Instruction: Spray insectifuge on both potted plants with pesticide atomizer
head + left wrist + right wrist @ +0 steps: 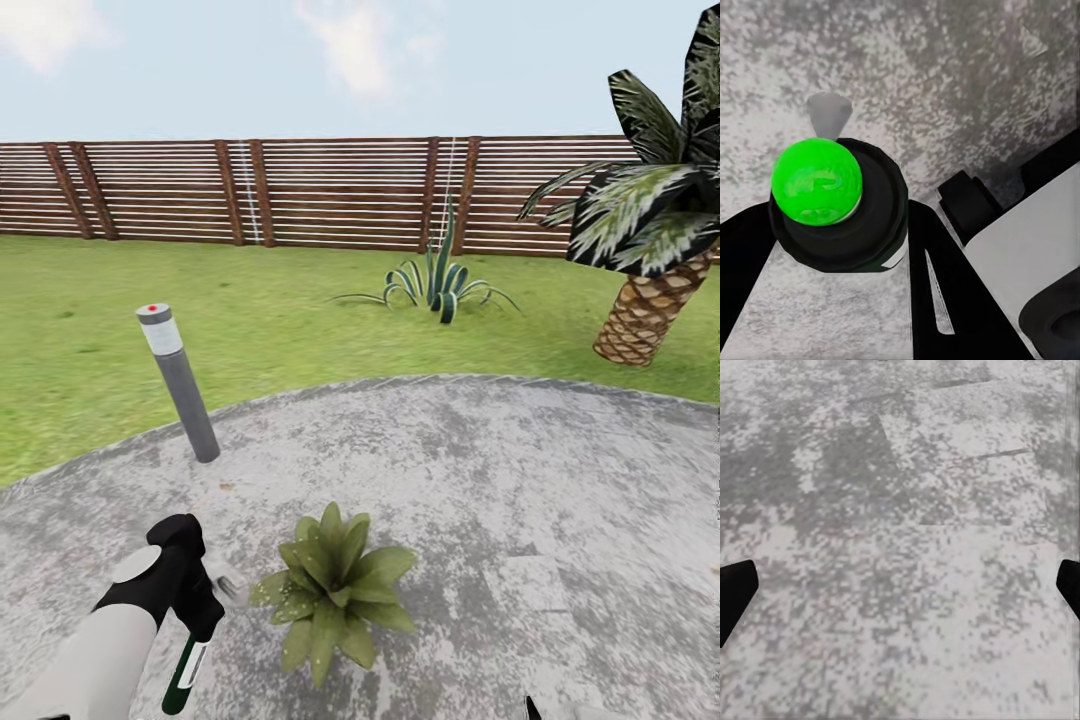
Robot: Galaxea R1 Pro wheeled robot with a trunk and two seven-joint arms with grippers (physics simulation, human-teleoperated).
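Pesticide atomizer (186,672) in left hand (200,625)

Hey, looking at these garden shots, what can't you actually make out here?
- Head view: pot of the broad-leaved plant is hidden under its leaves.
- Head view: atomizer top is covered by the left gripper; its label is too small to read.
- Left wrist view: most of the atomizer's body is hidden beneath its wide black top.
- Right wrist view: right gripper fingertips are cut off by both edges.
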